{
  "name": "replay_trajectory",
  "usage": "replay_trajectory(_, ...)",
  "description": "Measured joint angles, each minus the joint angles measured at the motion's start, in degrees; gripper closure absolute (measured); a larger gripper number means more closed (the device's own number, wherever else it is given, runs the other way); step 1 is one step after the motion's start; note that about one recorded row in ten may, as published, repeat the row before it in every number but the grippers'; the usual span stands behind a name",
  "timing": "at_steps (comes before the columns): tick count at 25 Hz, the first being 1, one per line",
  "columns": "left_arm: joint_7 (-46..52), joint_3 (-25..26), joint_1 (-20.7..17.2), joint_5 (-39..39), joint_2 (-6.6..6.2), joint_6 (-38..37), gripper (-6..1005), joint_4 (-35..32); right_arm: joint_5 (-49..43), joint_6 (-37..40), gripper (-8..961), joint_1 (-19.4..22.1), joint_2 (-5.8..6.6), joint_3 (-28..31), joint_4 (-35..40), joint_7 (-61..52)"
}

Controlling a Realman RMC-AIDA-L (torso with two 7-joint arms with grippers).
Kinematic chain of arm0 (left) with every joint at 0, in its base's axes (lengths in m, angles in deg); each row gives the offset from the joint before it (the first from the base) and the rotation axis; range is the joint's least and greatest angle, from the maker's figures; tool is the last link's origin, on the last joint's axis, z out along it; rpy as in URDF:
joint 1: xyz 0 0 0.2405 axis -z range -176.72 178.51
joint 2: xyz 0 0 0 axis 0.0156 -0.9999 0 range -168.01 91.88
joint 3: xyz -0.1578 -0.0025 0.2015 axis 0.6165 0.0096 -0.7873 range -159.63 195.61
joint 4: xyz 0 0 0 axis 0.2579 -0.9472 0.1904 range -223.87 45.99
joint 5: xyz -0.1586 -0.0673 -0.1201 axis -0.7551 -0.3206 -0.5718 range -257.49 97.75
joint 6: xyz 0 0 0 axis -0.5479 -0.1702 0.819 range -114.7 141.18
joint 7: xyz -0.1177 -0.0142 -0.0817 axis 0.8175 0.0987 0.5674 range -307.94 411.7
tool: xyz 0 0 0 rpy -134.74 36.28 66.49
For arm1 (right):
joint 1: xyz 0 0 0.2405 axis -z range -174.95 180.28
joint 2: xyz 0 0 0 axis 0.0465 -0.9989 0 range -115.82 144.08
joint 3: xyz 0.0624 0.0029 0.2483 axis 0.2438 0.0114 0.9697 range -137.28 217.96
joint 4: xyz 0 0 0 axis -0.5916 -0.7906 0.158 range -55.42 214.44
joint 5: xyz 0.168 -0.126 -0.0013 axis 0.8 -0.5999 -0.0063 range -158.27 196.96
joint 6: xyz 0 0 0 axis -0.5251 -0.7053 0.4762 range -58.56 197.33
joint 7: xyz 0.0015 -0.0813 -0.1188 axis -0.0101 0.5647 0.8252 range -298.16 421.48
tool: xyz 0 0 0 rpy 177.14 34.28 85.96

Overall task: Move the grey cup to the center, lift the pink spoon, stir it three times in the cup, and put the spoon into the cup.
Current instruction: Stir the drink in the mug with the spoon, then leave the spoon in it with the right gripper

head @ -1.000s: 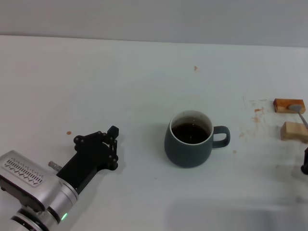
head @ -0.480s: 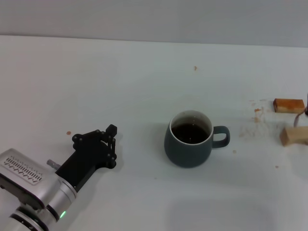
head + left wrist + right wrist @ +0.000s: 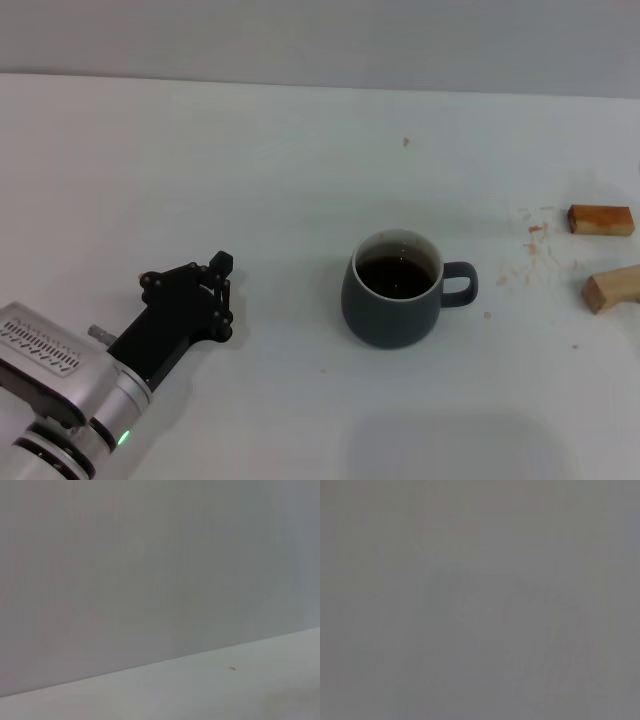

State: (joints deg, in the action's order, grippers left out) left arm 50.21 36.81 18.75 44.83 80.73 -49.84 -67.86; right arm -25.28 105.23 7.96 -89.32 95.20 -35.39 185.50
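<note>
Since already near the middle of the table (image 3: 200,150), with handle toward the robot's right and dark liquid inside, looks done as far as placing the grey cup (image 3: 392,300) goes. Holds no spoon: nothing sticking up above the rim, nothing leaning on the whitish inner wall. Cannot find the pink spoon in the head view or in either wrist view, but it is already lifted off the blocks; cannot say where it is now or whether it is held. Judging from that, leaves the three stirs and the drop into the cup to be done, or at least not shown as done.

Out to the cup's right, well apart from it: two small wooden blocks, one (image 3: 601,219) farther back, one (image 3: 612,288) nearer and tilted, with a few brownish specks on the table between blocks and cup. Out to the cup's left, also well apart: left gripper (image 3: 222,293), low over the table, touching nothing and carrying nothing; fingers together. Left wrist view gives only the table's far edge and a blank wall. No right gripper anywhere in the head view, and nothing recognisable in the right wrist view, so no telling its state.
</note>
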Motion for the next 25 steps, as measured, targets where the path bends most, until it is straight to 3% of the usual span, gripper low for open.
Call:
replay_trajectory(3, 0.0, 0.0, 0.4, 0.0, 0.05, 0.2, 1001, -0.4, 10.3, 0.5, 920, -0.6, -3.97, 2.2, -1.2, 14.4)
replay_trajectory(5, 0.0, 0.0, 0.7, 0.0, 0.05, 0.3, 1001, -0.6, 15.9, 1.1, 920, -1.6, -7.59, 2.8, -0.8, 23.9)
replay_trajectory(8, 0.0, 0.0, 1.1, 0.0, 0.04, 0.3, 1001, -1.0, 19.5, 1.4, 921, -3.1, -12.40, 2.8, 0.9, 32.2)
replay_trajectory(10, 0.0, 0.0, 1.3, 0.0, 0.03, 0.3, 1001, -1.2, 19.8, 0.9, 922, -4.3, -14.52, 2.3, 2.6, 34.2)
replay_trajectory(17, 0.0, 0.2, 2.2, 0.0, 0.03, 0.6, 1001, -1.8, 22.3, -1.7, 921, -10.7, -15.40, -0.4, 6.0, 33.9)
replay_trajectory(25, 0.0, 0.3, 2.3, 0.0, 0.03, 0.7, 1001, -2.2, 21.7, -1.5, 923, -12.8, -15.60, -5.7, 6.4, 31.2)
